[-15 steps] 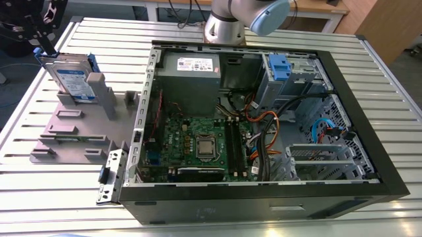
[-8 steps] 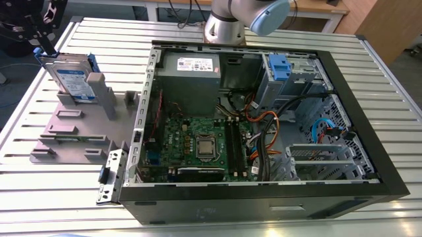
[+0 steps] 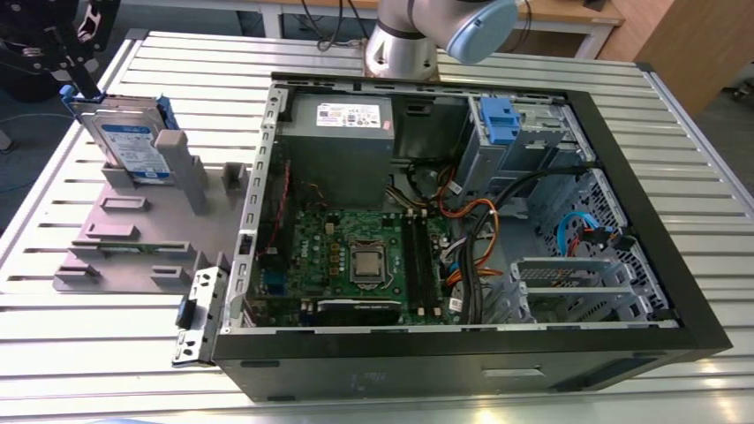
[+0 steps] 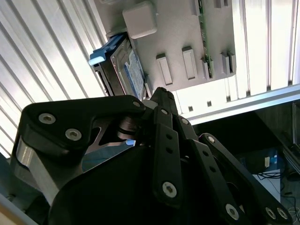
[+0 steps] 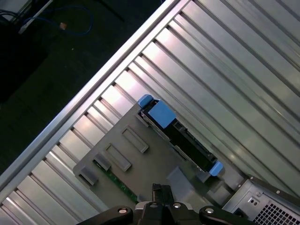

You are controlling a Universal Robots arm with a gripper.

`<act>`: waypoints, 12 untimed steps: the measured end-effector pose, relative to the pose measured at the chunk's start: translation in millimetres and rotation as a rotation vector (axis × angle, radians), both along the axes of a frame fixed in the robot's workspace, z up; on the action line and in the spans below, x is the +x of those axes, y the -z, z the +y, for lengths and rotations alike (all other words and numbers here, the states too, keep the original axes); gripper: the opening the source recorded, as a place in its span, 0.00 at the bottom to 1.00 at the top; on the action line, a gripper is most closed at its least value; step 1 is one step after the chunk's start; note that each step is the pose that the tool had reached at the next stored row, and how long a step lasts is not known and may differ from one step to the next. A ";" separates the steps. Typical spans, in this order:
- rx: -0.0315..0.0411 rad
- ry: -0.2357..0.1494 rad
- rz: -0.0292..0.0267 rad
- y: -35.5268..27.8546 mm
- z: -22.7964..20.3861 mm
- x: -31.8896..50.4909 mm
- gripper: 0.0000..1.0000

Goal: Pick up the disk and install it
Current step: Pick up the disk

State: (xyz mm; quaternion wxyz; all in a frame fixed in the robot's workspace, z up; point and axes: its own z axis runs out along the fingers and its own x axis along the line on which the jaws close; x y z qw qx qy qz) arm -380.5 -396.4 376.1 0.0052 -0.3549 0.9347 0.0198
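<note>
Disk (image 3: 127, 143) upright in grey slotted holder (image 3: 130, 237), not yet picked. My gripper (image 4: 161, 93) hovers near, fingers closed on nothing. Install outstanding.

Silver disk (image 3: 127, 141) with white-and-blue label and blue rails; grey holder (image 3: 132, 231).

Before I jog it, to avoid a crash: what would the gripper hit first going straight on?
Probably the disk, standing upright in the grey holder under the gripper; depth is unclear, so maybe the holder.
</note>
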 end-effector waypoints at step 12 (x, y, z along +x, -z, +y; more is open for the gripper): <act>0.0000 -0.016 0.0000 0.0 0.0 0.0 0.11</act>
